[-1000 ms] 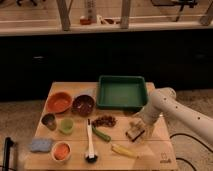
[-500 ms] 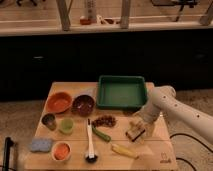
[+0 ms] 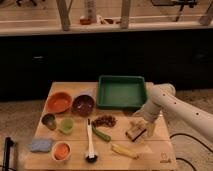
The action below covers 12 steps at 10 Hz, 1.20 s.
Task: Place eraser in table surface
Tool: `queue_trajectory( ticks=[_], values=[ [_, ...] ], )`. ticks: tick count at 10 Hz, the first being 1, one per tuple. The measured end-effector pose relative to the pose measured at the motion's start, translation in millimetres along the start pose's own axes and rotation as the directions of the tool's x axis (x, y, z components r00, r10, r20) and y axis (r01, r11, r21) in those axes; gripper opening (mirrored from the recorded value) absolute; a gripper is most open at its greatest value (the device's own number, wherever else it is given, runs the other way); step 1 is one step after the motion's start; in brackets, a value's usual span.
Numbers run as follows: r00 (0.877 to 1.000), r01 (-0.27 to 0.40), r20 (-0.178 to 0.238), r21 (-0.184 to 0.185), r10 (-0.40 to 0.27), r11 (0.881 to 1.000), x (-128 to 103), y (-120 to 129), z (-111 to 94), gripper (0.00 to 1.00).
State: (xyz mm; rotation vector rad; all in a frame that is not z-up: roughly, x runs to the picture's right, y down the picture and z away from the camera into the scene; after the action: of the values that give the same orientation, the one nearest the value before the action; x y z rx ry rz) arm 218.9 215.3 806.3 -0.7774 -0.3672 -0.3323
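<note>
The eraser (image 3: 134,134), a small tan block with a dark side, is at the pale wooden table surface (image 3: 155,155), right of centre and just in front of the green tray. My gripper (image 3: 141,127) is at the end of the white arm that reaches in from the right. It is open just behind and to the right of the eraser, a little above the table. The eraser rests on the wood and is not held.
A green tray (image 3: 121,93) stands at the back. On the left are an orange bowl (image 3: 59,102), a dark bowl (image 3: 83,104), a metal cup (image 3: 48,120), a green cup (image 3: 66,125), a blue-grey sponge (image 3: 40,145) and a small orange bowl (image 3: 61,150). A white-handled brush (image 3: 90,145), a green vegetable (image 3: 101,133) and yellow corn (image 3: 124,150) lie in the middle.
</note>
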Motion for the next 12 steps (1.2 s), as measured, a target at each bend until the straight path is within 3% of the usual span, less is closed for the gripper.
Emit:
queue_trajectory(
  ticks=[12],
  values=[
    [1.000,-0.001,-0.018,-0.013,0.000,1.000,5.5,-2.2,-4.6,0.80]
  ],
)
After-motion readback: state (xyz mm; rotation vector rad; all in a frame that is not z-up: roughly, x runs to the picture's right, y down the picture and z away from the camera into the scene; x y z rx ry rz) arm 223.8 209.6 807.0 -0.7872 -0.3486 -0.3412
